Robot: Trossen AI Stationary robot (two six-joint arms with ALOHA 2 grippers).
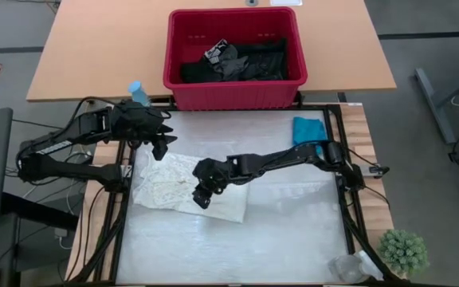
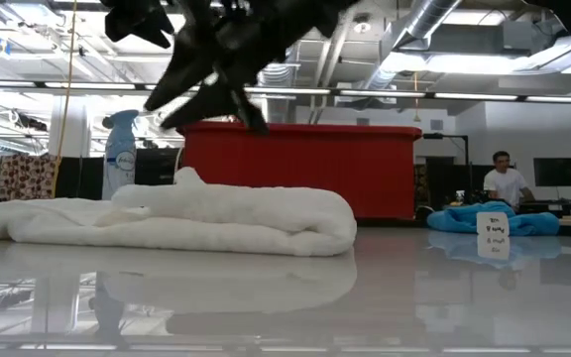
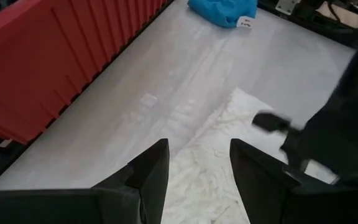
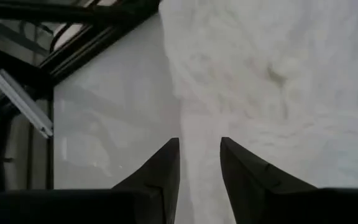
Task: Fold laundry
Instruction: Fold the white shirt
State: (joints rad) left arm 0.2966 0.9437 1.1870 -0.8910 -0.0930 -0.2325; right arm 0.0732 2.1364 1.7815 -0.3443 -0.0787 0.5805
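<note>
Room, open workshop hall
Exposed ceiling ducts; strip lights; grey floor; wooden table; seated person at rear.

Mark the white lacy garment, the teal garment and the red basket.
white lacy garment (image 1: 170, 185): high view, middle of the folded cloth.
teal garment (image 1: 307, 129): high view, centre of the bundle.
red basket (image 1: 233, 86): high view, near outer wall.

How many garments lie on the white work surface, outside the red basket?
2: the white lacy garment left of centre beneath the right gripper, and the small teal garment at the far right corner. Others may be hidden.
</note>
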